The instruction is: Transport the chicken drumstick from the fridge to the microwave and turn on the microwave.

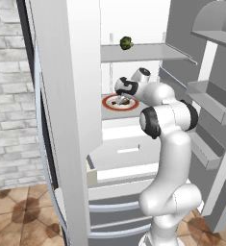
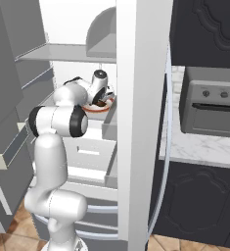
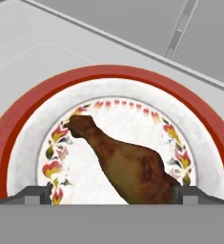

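Observation:
The chicken drumstick is golden brown and lies on a white plate with a red rim, thin bone end pointing away from the hand. My gripper is open, hanging close over the plate with one fingertip on each side of the drumstick's thick end. From the left base view, the gripper reaches into the open fridge above the plate on a middle shelf. In the right base view, the gripper is over the same plate. The microwave is out of view.
A dark-green round vegetable sits on the shelf above. Door bins jut out on the right, and a white crisper box lies below the plate's shelf. A grey oven sits over a marble counter to the fridge's right.

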You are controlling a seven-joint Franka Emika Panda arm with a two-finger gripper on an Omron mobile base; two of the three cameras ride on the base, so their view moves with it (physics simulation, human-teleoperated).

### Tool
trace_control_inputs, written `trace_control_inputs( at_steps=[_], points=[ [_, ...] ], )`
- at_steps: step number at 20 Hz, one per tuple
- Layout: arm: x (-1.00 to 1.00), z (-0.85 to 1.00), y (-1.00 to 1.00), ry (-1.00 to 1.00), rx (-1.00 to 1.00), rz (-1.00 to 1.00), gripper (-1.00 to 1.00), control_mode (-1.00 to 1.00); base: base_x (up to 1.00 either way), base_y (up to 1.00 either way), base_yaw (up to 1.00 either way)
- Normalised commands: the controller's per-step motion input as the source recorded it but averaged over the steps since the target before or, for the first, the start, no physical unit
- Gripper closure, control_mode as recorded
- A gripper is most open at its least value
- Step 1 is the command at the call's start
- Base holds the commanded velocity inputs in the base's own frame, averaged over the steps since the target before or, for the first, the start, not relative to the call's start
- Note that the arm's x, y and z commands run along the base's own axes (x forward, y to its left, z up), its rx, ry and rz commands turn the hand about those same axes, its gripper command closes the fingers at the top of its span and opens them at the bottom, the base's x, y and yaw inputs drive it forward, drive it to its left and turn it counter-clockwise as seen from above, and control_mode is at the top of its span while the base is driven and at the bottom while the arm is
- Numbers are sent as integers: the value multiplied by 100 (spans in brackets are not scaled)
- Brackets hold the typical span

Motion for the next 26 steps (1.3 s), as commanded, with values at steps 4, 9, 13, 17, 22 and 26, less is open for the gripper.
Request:
trace_control_inputs(
  at_steps=[4,9,13,17,22,26],
  points=[
    [13,-8,0,0,0,2,-100,-100,0,0,0],
    [13,-6,0,0,0,2,-100,-100,0,0,0],
    [15,-5,0,1,0,2,-100,-100,0,0,0],
    [17,-8,0,1,0,1,-100,-100,0,0,0],
    [16,-14,0,0,0,2,-100,-100,0,0,0],
    [15,-35,3,0,-4,1,-100,-100,0,0,0]
  ],
)
